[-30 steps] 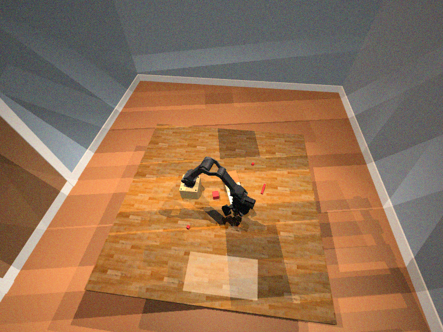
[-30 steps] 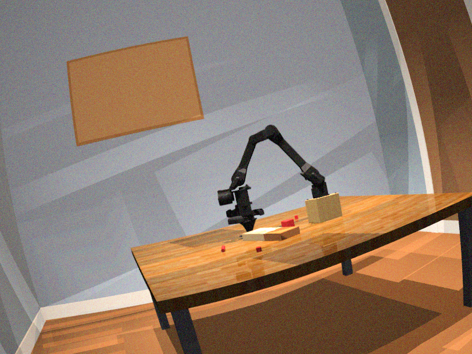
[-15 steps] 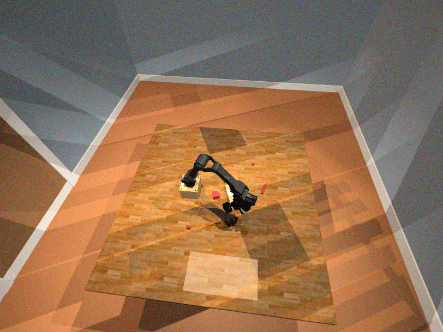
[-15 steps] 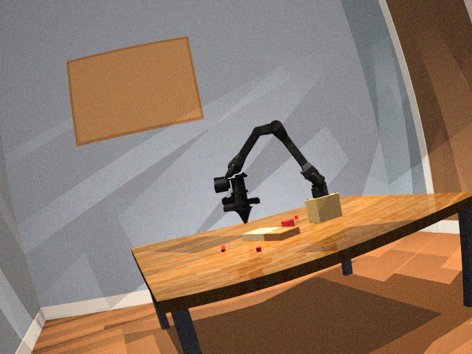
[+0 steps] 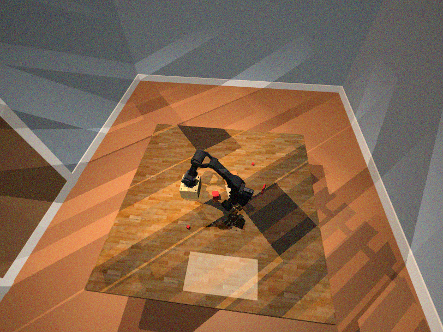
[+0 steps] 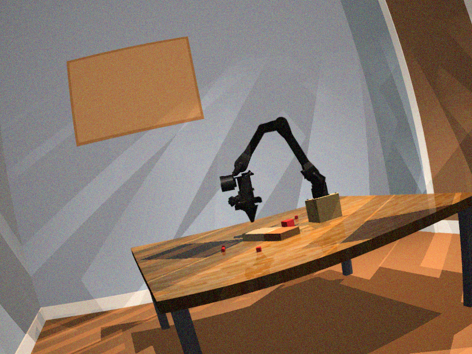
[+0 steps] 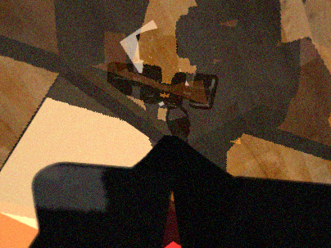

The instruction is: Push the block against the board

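Observation:
The cream board [image 5: 227,192] [image 6: 257,231] [image 7: 74,138] lies flat on the table, partly hidden by the arm from above. The orange-brown piece, which looks like the square block [image 5: 231,171] [image 6: 290,232] [image 7: 14,233], lies against one end of it. I see no gap between them in the exterior view, and their front faces look nearly in line there. Part of the joint is hidden. My gripper [image 5: 233,217] [image 6: 252,220] [image 7: 170,142] is shut and empty. Its tips hang above the table, off the far side of the board, and touch neither part.
A red block [image 5: 215,194] [image 6: 288,222] [image 7: 173,245] lies between the parts and the arm's base box [image 5: 190,193] [image 6: 323,209]. Small red cubes [image 5: 252,163] [image 5: 188,227] and a red rod [image 5: 263,188] lie farther out. A pale rectangle [image 5: 221,275] marks the table.

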Robot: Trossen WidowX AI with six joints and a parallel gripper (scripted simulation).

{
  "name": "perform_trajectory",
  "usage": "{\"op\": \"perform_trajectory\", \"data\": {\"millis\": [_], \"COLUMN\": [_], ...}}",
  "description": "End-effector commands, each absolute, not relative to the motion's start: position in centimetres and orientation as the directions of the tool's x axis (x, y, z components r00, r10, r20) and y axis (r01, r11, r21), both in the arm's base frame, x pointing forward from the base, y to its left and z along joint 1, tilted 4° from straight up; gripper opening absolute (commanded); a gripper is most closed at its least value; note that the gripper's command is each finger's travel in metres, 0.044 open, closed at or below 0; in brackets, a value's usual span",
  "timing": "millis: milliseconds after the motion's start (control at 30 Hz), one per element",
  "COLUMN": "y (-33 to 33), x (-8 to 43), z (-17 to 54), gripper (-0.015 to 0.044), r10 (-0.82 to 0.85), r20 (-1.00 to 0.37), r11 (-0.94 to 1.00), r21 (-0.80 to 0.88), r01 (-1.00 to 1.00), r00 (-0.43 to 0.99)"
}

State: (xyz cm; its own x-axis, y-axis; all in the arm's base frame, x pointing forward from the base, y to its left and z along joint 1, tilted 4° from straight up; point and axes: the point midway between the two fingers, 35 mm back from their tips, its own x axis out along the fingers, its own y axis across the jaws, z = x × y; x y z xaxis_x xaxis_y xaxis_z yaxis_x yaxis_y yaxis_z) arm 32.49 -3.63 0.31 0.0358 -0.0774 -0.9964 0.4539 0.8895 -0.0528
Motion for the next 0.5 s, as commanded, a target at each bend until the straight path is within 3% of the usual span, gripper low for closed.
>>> {"op": "perform_trajectory", "data": {"millis": [0, 467], "y": [-2.6, 0.3], "x": [31.4, 27.2], "z": [0.3, 0.0], "gripper": [0.0000, 0.0000], "r10": [-0.076, -0.072], "r20": [-0.996, -0.997], "r11": [0.944, 0.986], "r21": [-0.060, -0.075], "r01": [0.325, -0.149], "r00": [0.036, 0.027]}}
